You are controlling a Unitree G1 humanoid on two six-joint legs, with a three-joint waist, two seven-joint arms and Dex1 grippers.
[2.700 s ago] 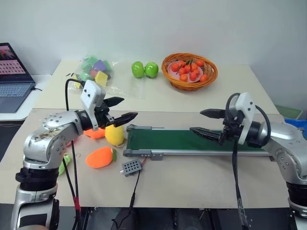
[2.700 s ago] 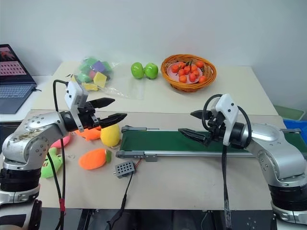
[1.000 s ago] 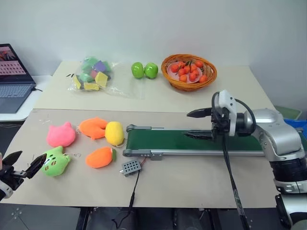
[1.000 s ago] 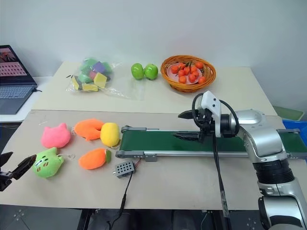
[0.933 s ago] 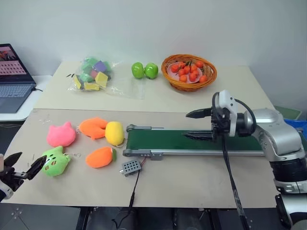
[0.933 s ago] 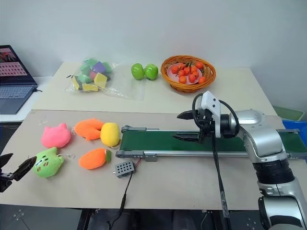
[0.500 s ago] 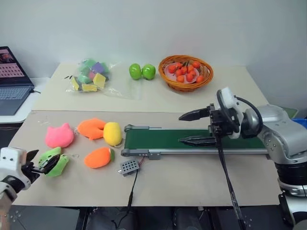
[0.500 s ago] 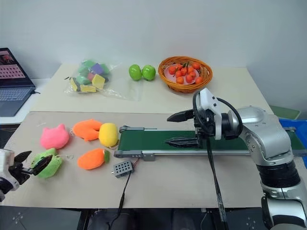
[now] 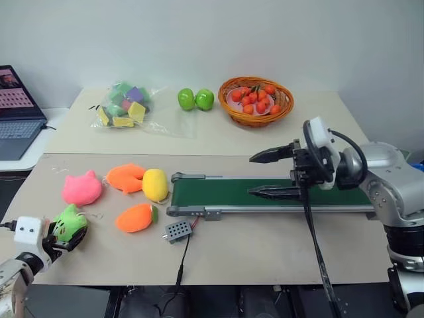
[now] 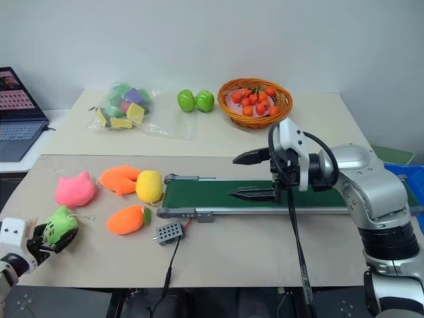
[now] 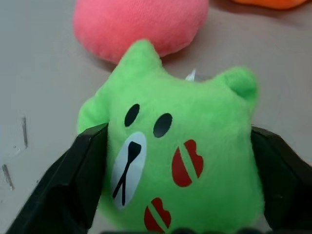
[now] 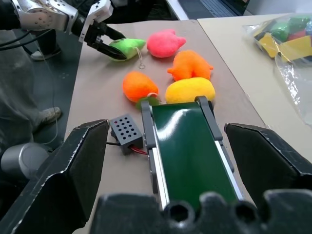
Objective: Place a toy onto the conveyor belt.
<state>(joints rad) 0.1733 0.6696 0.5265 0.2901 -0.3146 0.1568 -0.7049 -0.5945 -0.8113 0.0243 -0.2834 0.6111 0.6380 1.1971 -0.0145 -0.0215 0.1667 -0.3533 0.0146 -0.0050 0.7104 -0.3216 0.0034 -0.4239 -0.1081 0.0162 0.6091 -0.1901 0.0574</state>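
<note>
The lime-green toy (image 9: 69, 222), a plush face with red cheek marks, sits near the table's front left corner. My left gripper (image 9: 66, 233) is open around the toy, just starting to close; the left wrist view shows a black finger (image 11: 78, 180) at each side of the toy (image 11: 180, 161). The dark green conveyor belt (image 9: 225, 192) runs across the middle of the table in its grey frame. My right gripper (image 9: 252, 175) hangs open well above the belt's middle, pointing left, with nothing between its fingers. The right wrist view looks along the belt (image 12: 185, 151) towards the toy (image 12: 124, 48).
A pink plush (image 9: 82, 188), an orange plush (image 9: 126, 177), a yellow plush (image 9: 156, 185) and an orange carrot plush (image 9: 136, 217) lie left of the belt. The grey box (image 9: 179, 230) lies in front of it. A fruit basket (image 9: 255, 99), two apples (image 9: 195, 99), a bag of blocks (image 9: 126, 106) and a laptop (image 9: 16, 112) stand behind.
My left gripper has slid forward over the green toy and is starting to close onto its sides, and the toy now stands more upright. The right gripper has barely moved.
</note>
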